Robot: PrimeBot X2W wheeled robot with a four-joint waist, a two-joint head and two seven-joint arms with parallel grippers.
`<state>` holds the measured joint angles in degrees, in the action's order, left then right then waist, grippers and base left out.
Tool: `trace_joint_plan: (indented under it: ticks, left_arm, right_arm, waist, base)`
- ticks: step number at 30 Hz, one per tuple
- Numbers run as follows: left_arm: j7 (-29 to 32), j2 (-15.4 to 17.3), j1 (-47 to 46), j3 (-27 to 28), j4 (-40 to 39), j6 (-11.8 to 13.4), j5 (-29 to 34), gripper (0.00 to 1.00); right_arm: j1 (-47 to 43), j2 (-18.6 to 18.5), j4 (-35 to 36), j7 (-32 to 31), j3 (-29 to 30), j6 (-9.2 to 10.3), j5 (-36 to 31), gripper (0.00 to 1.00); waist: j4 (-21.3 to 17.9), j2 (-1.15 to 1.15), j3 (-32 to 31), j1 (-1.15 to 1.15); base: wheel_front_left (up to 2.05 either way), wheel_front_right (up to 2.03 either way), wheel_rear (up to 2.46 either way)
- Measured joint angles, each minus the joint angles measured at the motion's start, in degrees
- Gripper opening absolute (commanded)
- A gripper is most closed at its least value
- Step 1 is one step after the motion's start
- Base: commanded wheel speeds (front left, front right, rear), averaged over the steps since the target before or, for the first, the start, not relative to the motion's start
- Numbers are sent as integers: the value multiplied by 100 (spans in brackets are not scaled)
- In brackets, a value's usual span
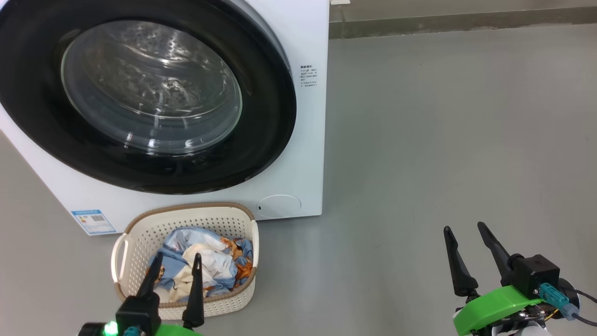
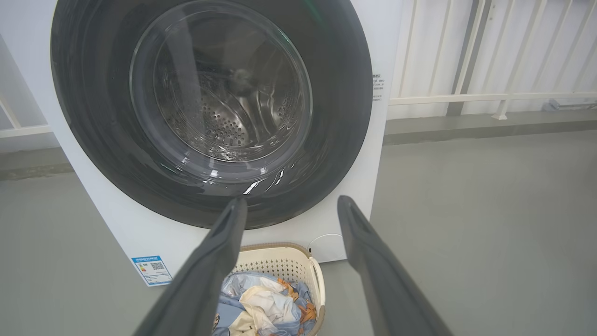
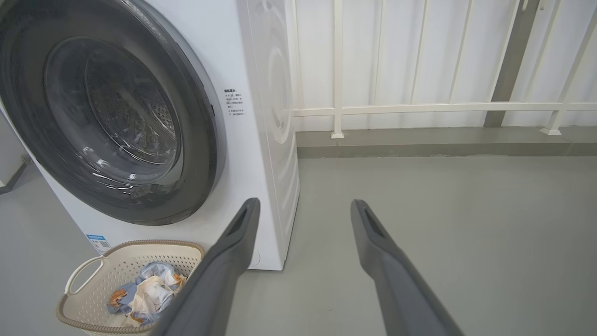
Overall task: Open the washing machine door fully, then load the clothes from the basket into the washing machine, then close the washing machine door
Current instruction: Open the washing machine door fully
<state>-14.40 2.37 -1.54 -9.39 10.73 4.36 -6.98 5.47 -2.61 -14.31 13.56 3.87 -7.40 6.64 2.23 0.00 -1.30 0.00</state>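
Note:
The white washing machine (image 1: pixel 298 140) stands on the floor, its round black-rimmed door (image 1: pixel 46 116) lying flat against its front. Below it sits the cream basket (image 1: pixel 140 233) holding light-blue and cream clothes (image 1: pixel 205 263). My left gripper (image 1: pixel 178 258) hovers open over the basket's near side, nothing between its fingers. My right gripper (image 1: pixel 463 227) stands open and empty over bare floor to the right of the machine. In the left wrist view the door (image 2: pixel 345 116), basket (image 2: pixel 289 263) and clothes (image 2: pixel 266 303) lie ahead of the open left gripper (image 2: pixel 291 205). The right wrist view shows machine (image 3: pixel 275 140) and basket (image 3: pixel 84 280).
Grey floor (image 1: pixel 443 140) spreads wide to the right of the machine. A white railing (image 3: pixel 419 108) over a low kerb runs along the back. A blue label (image 1: pixel 93 221) and a round cap (image 1: pixel 279 206) mark the machine's lower front.

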Motion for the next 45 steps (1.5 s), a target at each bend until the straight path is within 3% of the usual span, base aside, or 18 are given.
trace_joint_plan:
  ticks: [2, 3, 4, 5, 8, 16, 24, 35, 45]
  left_arm:
    - [0, 0, 0, -1, 0, 0, -11, 100]
    - [0, 0, 0, -2, 0, 0, -26, 100]
    - [0, 0, 0, -2, 0, 0, -45, 100]
    - [0, 0, 1, 0, 4, 10, -70, 100]
    - [0, 0, 0, 12, 9, 69, -177, 100]
    - [1, 1, -29, -56, -20, 71, -230, 100]
    - [1, -2, -424, -250, -113, 94, -387, 100]
    - [0, -5, -944, -594, -285, 231, -650, 100]
    - [0, -22, -1406, -901, -333, 330, -867, 100]
  right_arm:
    - [2, 0, 2, 0, -29, 0, 1, 100]
    - [2, -2, 3, 0, -53, 0, 15, 42]
    - [2, -2, 8, 0, -81, 0, 81, 3]
    - [3, -2, 10, 0, -110, 0, 198, 0]
    - [15, 2, 5, -1, -171, 0, 856, 0]
    - [424, -5, -193, -274, -283, 0, 3749, 0]
    - [1287, -18, -348, -1132, -36, 1, 5383, 0]
    - [2842, -141, -191, -2809, 716, 1, 5470, 0]
    - [4273, -215, -47, -3757, 891, 1, 4673, 0]
  waist:
    - [7, 0, 5, 0]
    - [13, 0, 9, 0]
    - [20, 0, 16, 0]
    - [28, 0, 23, 0]
    - [61, 0, 63, 0]
    - [186, 0, 336, 0]
    - [381, 0, 775, 0]
    - [745, 0, 1527, 0]
    - [1093, 0, 2275, 0]
  base:
    - [0, 0, 0]
    - [0, 0, 0]
    - [0, 0, 0]
    - [0, 0, 0]
    - [0, 0, 0]
    - [0, 0, 0]
    - [0, 0, 0]
    - [0, 0, 0]
    - [0, 0, 0]
